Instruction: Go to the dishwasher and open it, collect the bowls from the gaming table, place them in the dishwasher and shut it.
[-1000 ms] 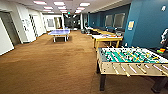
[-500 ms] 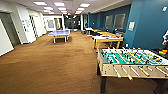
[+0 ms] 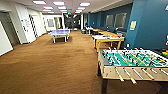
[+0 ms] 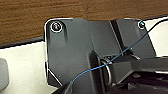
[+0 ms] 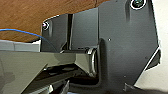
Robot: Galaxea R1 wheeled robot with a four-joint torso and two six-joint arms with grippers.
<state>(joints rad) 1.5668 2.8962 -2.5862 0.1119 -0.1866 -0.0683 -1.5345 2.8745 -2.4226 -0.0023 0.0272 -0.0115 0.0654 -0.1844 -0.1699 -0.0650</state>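
In the head view I look down a long games room with brown carpet. The gaming table [image 3: 108, 38], with a white top and yellow rim and legs, stands at the middle right by the blue wall, a few metres ahead. The bowls are too small and blurred to make out on it. The dishwasher is out of view. In both wrist views the robot's own dark plate hangs over the brown floor.
A table-football table [image 3: 132, 62] with a green field and rods stands close at the right front. A blue table-tennis table [image 3: 59, 32] stands further off, left of centre. More yellow tables [image 3: 100, 31] line the blue wall. White walls and doors run along the left. Open carpet [image 3: 50, 65] lies ahead.
The whole head picture has shifted slightly: the table-football table sits a little nearer and lower, so the camera has crept forward. Nothing in the room has moved.
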